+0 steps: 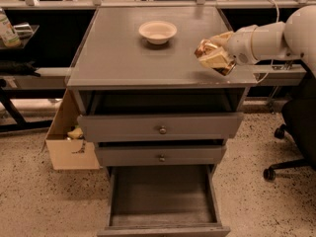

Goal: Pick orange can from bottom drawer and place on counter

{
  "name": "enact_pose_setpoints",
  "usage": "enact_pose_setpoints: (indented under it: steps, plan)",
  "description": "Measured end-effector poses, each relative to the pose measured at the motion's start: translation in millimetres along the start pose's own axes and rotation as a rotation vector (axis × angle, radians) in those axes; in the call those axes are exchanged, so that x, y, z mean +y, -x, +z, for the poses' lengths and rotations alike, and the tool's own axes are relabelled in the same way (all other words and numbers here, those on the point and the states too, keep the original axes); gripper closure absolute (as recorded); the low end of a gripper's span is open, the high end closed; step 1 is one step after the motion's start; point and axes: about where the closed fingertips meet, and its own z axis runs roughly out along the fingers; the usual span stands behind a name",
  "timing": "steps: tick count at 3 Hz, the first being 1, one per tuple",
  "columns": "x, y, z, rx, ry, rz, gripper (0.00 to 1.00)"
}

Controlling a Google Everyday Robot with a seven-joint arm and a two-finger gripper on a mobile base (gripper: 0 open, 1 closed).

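Hand (217, 59) pinches can (204, 48) over right front part of bench (123, 53), right of bowl (157, 31). Can-to-bench contact: cannot tell. Bottom drawer (163, 197) pulled out.

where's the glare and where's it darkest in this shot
Camera view: bright highlights on the orange can, held by the gripper over the counter's right edge; the counter is evenly lit; darkest are the recess under it and the black areas on either side of it.

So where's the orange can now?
On the right of the camera view, the orange can is held in the gripper over the counter's right edge.
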Motion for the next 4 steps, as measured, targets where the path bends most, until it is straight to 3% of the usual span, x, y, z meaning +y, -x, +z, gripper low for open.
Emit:
enact_pose_setpoints:
  steps: [1, 2, 3, 4]
  plan:
    - [-15.2, -3.4, 14.5, 0.013, -0.011, 0.060, 1.00]
    - [-25.5, -5.3, 29.8, 0.030, -0.007, 0.091, 0.84]
    - [-34.4, -3.0, 41.9, 0.046, 0.001, 0.096, 0.60]
    - [-40.6, -5.1, 53.0, 0.067, 0.018, 0.113, 0.29]
